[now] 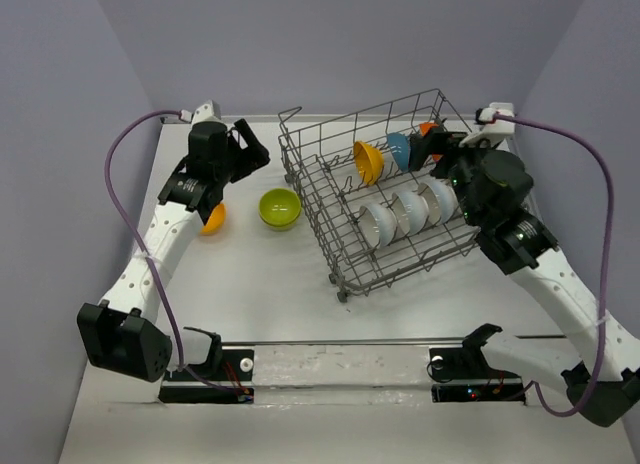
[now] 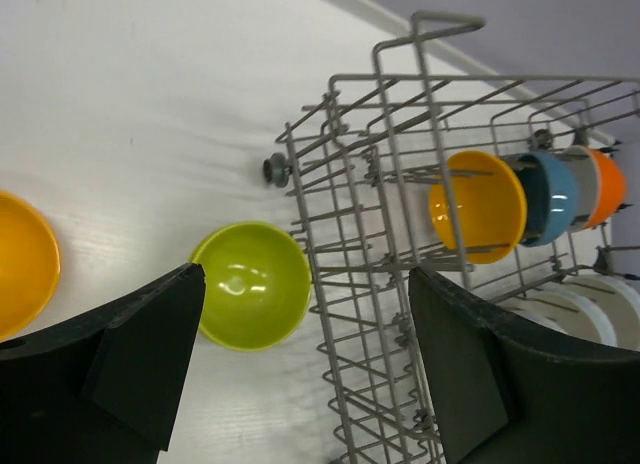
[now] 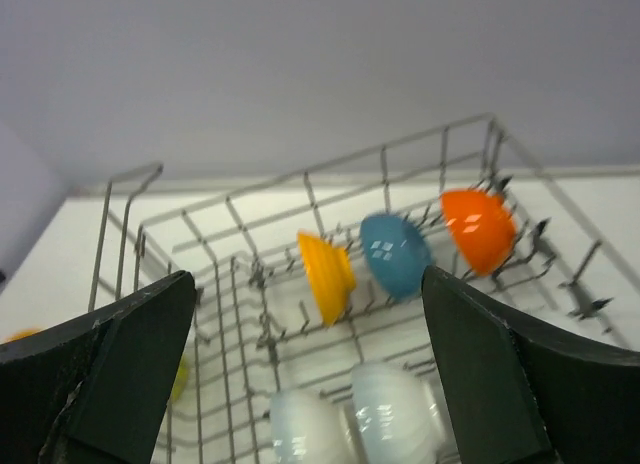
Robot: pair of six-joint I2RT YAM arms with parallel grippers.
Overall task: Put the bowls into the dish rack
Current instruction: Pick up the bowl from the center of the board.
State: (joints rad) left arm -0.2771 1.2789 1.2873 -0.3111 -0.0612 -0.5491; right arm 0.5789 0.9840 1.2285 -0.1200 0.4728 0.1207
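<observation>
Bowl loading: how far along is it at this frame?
Done: the dish rack holds three white bowls, plus a yellow-orange bowl, blue bowl and orange bowl behind them. In hand: nothing; left end effector and right end effector are open and empty. Left: the lime bowl and an amber bowl on the table.

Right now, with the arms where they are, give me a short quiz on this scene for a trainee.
1. True or false: the lime green round bowl sits on the white table, outside the grey wire dish rack.
2. How many white round bowls stand in the rack?
3. In the far row, which stands between the yellow-orange bowl and the orange bowl? A the blue bowl, B a white bowl, C a green bowl.
Key: 1 true; 2 three; 3 A.
</observation>
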